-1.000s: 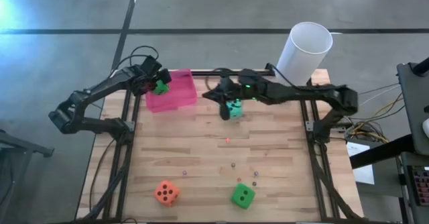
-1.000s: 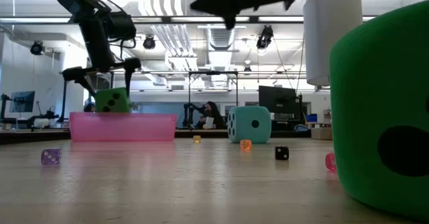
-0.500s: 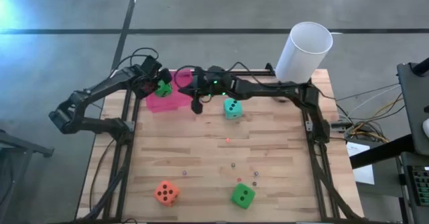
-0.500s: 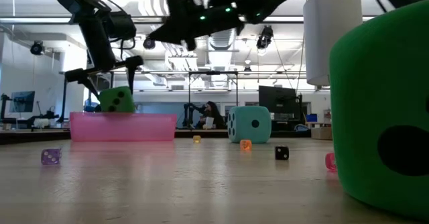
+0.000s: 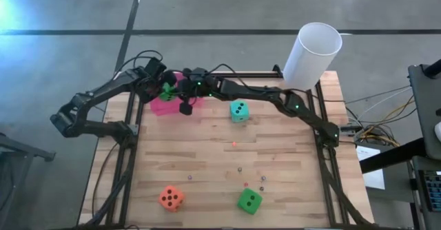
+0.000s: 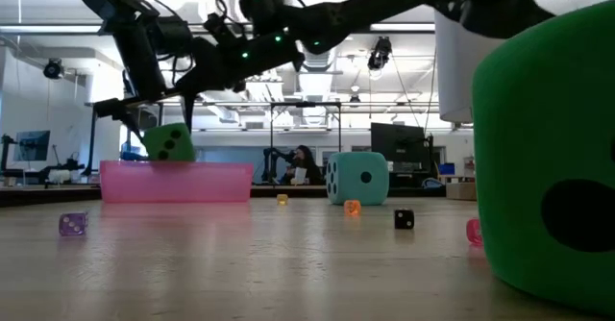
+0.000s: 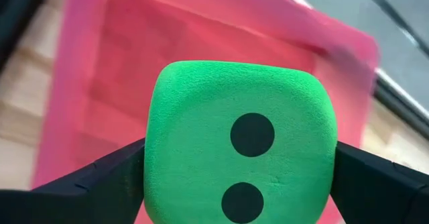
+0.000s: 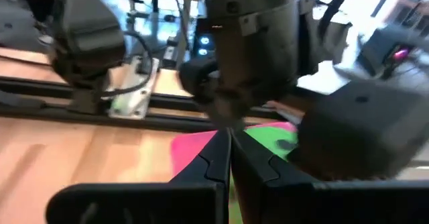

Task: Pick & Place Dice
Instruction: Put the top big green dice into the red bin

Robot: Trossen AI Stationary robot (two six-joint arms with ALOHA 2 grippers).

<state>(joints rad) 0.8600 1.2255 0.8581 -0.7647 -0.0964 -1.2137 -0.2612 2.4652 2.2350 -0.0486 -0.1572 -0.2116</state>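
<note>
My left gripper (image 5: 162,91) holds a bright green die (image 7: 234,117) over the pink tray (image 5: 160,107) at the table's far left. The tray wall (image 6: 173,182) hides the die's underside in the low view. My right gripper (image 5: 185,108) hangs shut and empty over the tray, close to the left gripper; its fingers meet (image 8: 229,140) in the wrist view. The teal die (image 5: 239,110) rests on the table to its right. The orange die (image 5: 171,197) and the second green die (image 5: 249,201) sit near the front edge. My left gripper pinches the green die between its two fingers (image 7: 100,177), one on each of two opposite side faces (image 7: 157,163). The fingers slant down from the table's far left. The die's two-pip face points at the wrist camera, and the die hangs over the tray floor.
A tall white cylinder (image 5: 313,51) stands at the far right corner. Several tiny dice (image 5: 240,168) lie scattered mid-table, between the teal die and the front dice. The two arms nearly meet over the tray. People and desks show in the room behind.
My right arm has swung from above the teal die toward the table's left, ending over the pink tray, beside the left gripper. The teal die has stayed where it was on the table. The left gripper has kept the green die over the tray.
</note>
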